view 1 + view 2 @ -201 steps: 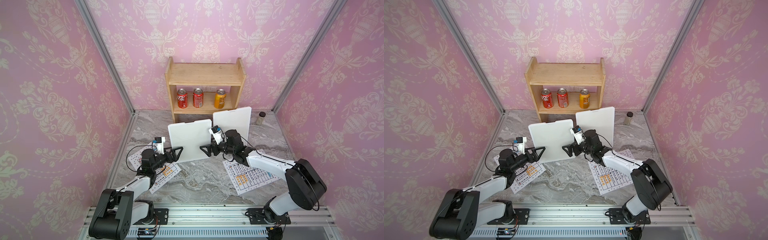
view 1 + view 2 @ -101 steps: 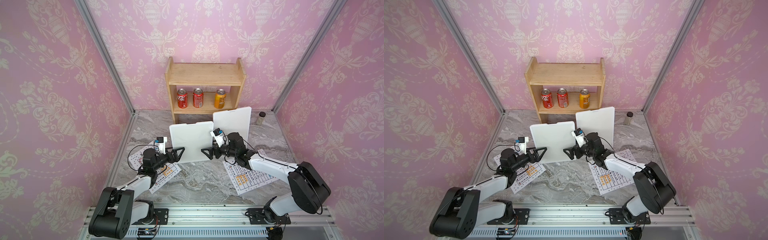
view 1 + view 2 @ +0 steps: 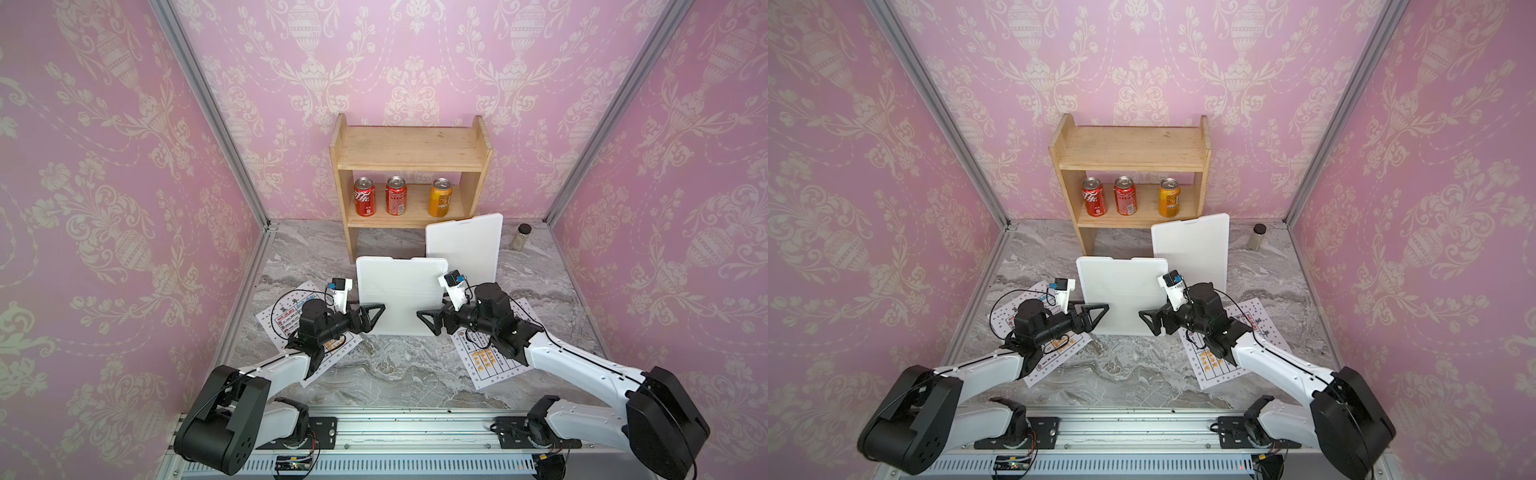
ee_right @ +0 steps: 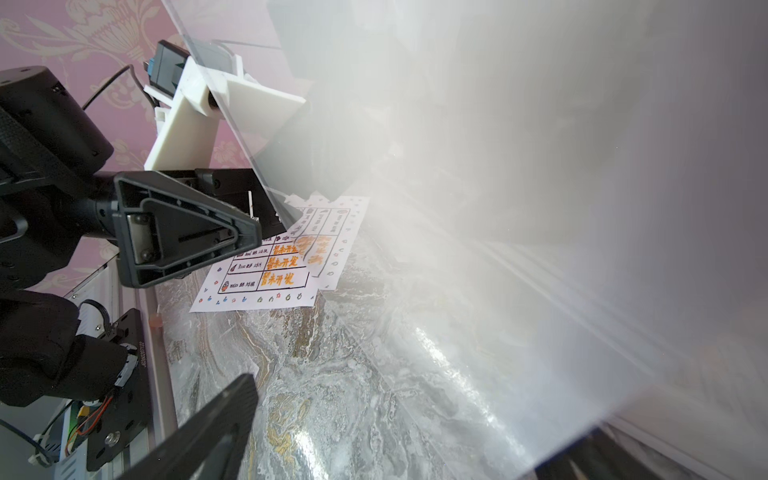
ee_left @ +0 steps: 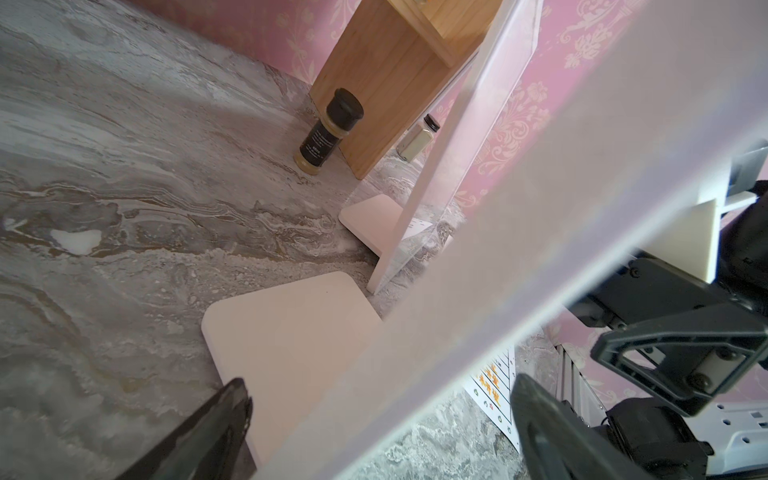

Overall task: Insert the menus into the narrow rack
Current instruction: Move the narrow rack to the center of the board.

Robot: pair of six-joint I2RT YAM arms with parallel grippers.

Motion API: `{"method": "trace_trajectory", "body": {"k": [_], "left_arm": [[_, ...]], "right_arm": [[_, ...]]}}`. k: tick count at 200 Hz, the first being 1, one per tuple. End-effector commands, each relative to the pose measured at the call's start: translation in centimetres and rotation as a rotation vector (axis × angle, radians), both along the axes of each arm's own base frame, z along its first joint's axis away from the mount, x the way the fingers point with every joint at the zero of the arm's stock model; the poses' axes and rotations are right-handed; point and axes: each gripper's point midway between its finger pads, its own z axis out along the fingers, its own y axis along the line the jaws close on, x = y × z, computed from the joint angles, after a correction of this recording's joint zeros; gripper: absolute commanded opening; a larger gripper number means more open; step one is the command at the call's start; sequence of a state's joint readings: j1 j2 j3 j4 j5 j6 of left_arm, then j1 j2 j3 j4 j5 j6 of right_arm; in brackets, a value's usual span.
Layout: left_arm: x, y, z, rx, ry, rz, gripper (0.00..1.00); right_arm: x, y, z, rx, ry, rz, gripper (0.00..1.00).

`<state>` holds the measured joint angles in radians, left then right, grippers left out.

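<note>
In both top views: menus, one sheet point(image 3: 276, 320) lower left of centre, another point(image 3: 484, 361) lower right, flat on the table point(image 3: 395, 374); judged light, limp, slippery, so pinch a free edge; left gripper point(image 3: 368, 318) and right gripper point(image 3: 430, 322) agape, astride the near white rack's side edges, moving it along.

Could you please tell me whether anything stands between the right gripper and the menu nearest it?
Nothing visible does. The open right gripper straddles the edge of the near white rack; the menu lies flat on the table just behind it, partly under that arm's own wrist, no other object on it.
</note>
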<state>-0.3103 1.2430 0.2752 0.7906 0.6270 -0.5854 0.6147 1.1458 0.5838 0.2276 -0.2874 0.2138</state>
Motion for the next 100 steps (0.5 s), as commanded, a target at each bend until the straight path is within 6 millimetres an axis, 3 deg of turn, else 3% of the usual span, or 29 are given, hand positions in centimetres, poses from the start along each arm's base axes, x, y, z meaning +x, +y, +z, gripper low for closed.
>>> {"method": "trace_trajectory", "body": {"k": [1, 53, 100], "left_arm": [[-2.1, -1.3, -1.1, 0.009, 0.041, -0.050, 0.99], [-4.9, -2.2, -1.6, 0.080, 0.066, -0.065, 0.99], [-5.2, 0.0, -0.6, 0.156, 0.036, 0.033, 0.99]], "right_arm": [[-1.6, -0.3, -0.2, 0.005, 0.023, 0.004, 1.00], [-2.1, -2.2, -1.9, -0.039, 0.052, -0.073, 1.00], [-2.2, -2.6, -1.9, -0.045, 0.056, -0.089, 1.00]]}}
